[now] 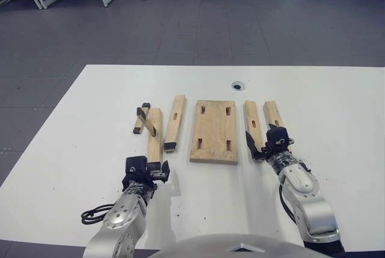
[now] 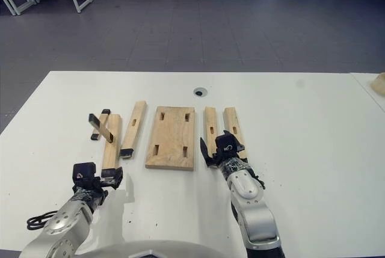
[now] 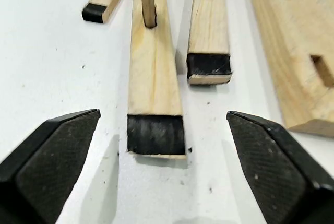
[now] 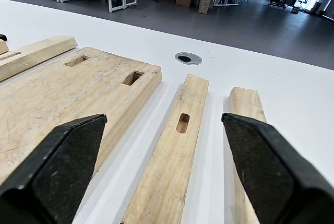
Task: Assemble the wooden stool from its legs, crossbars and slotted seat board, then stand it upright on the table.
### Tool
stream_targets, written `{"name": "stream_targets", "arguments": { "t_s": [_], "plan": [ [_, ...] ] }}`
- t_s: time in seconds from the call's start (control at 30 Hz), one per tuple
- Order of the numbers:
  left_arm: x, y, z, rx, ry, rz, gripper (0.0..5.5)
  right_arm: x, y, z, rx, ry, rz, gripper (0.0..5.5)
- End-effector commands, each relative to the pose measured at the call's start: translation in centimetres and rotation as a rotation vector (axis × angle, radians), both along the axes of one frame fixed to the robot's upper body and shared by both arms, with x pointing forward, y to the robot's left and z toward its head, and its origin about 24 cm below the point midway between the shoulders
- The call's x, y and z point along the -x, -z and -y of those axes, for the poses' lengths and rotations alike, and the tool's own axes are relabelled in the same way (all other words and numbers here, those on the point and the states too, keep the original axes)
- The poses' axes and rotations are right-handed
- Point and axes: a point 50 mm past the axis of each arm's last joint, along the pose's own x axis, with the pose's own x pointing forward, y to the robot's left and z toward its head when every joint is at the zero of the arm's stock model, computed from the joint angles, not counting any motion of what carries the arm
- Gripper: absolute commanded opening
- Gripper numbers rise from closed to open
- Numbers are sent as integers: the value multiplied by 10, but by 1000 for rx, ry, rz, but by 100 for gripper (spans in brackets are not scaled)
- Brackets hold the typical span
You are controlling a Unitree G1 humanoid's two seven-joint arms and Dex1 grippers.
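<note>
The slotted seat board (image 1: 214, 130) lies flat mid-table. To its left lie two legs with black end caps (image 1: 154, 141) (image 1: 174, 122); a thin crossbar (image 1: 146, 119) stands tilted in the outer leg's slot, and a short piece (image 1: 140, 122) lies beside it. Two more legs (image 1: 252, 124) (image 1: 274, 115) lie to the board's right. My left gripper (image 1: 147, 171) is open just short of the outer leg's near capped end (image 3: 156, 132). My right gripper (image 1: 268, 144) is open over the near end of the inner right leg (image 4: 175, 156), nothing held.
A round cable hole (image 1: 239, 85) sits in the table behind the board. A black cable (image 1: 96, 215) loops by my left arm near the front edge. White table (image 1: 337, 119) stretches bare to both sides.
</note>
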Motion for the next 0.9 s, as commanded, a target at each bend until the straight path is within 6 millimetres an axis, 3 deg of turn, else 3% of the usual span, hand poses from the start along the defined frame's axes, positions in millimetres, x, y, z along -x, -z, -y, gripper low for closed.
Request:
{"name": "stream_targets", "arguments": {
  "t_s": [0.03,0.1,0.2,0.33,0.57,0.6,0.7,0.8,0.87,0.9],
  "plan": [
    [-8,31,-4,-19,-4,-93,449,-4,-2,2,10,-6,3,405],
    [-14,44,-2,8,-33,-109,449,-5,-2,2,13,-11,3,405],
    [-20,43,2,60,-55,-64,393,-6,-4,5,17,-4,9,405],
    [-14,48,2,82,-59,-76,325,-11,-14,9,9,25,30,405],
    [-10,57,-5,70,-60,-82,211,-36,-38,15,-3,120,71,405],
    [-18,49,-7,72,-54,-2,205,-41,-37,17,-7,133,60,405],
    [-57,-12,-15,20,-13,389,204,-51,-32,23,-50,112,9,405],
    [-85,-73,-7,74,82,669,204,-61,-42,19,-225,-36,-21,439],
    [-96,-96,5,194,176,739,204,-70,-55,15,-379,-115,-43,484],
    [-101,-96,17,356,274,711,204,-75,-66,8,-543,-193,-78,501]
  ]
}}
